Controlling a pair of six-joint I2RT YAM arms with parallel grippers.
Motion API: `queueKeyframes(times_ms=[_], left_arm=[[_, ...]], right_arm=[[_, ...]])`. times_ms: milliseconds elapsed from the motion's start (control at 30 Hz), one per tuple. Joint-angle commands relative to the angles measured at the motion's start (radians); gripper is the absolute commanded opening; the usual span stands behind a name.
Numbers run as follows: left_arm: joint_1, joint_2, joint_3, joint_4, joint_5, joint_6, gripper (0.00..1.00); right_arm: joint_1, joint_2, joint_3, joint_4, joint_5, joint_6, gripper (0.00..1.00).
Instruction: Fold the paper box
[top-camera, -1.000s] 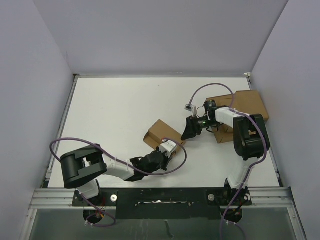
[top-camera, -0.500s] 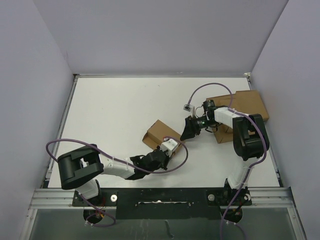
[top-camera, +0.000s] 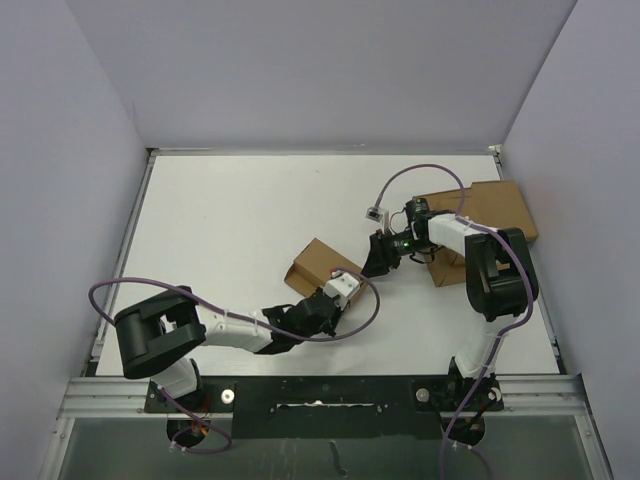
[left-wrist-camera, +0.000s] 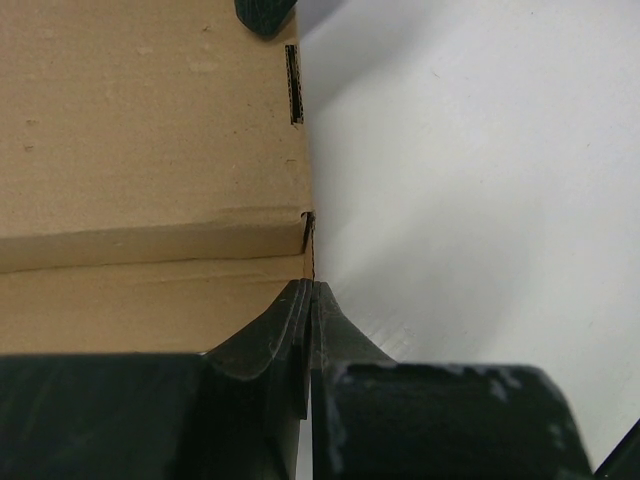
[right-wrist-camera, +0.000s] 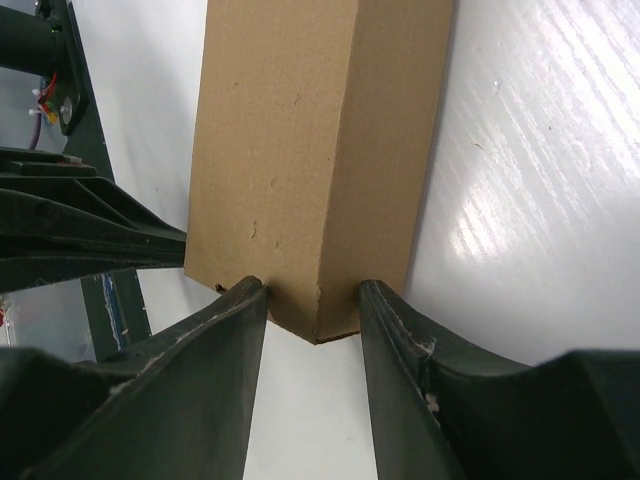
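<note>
The paper box (top-camera: 320, 262) is a small narrow brown box lying on the white table near the middle. My right gripper (top-camera: 374, 262) is at its right end. In the right wrist view the fingers (right-wrist-camera: 232, 310) straddle the box's end corner (right-wrist-camera: 320, 200) and touch it on both sides, gripper (right-wrist-camera: 310, 290). My left gripper (top-camera: 334, 290) is at the box's near right side. In the left wrist view its tips (left-wrist-camera: 312, 290) are pressed together against the box's edge (left-wrist-camera: 150, 150), and I see nothing held between them.
A larger flat brown cardboard slab (top-camera: 497, 205) lies at the back right behind the right arm, with another brown piece (top-camera: 447, 270) beside the arm. A purple cable with a small plug (top-camera: 376, 213) loops above the right gripper. Purple walls enclose the table.
My left gripper has moved up and right along the box's near side. My right gripper and the box's right end have shifted slightly up and left.
</note>
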Motion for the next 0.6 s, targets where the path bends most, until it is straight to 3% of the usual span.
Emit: queueKeyframes(times_ms=[0,567], left_arm=[[0.019,-0.049,0.083,0.044,-0.024,0.031,0.0],[0.05,-0.058,0.156,-0.088,-0.04,-0.028,0.0]], right_arm=[[0.03,0.011,0.024,-0.043,-0.066,0.009,0.42],[0.044,0.017,0.024,-0.041,-0.054,0.012,0.43]])
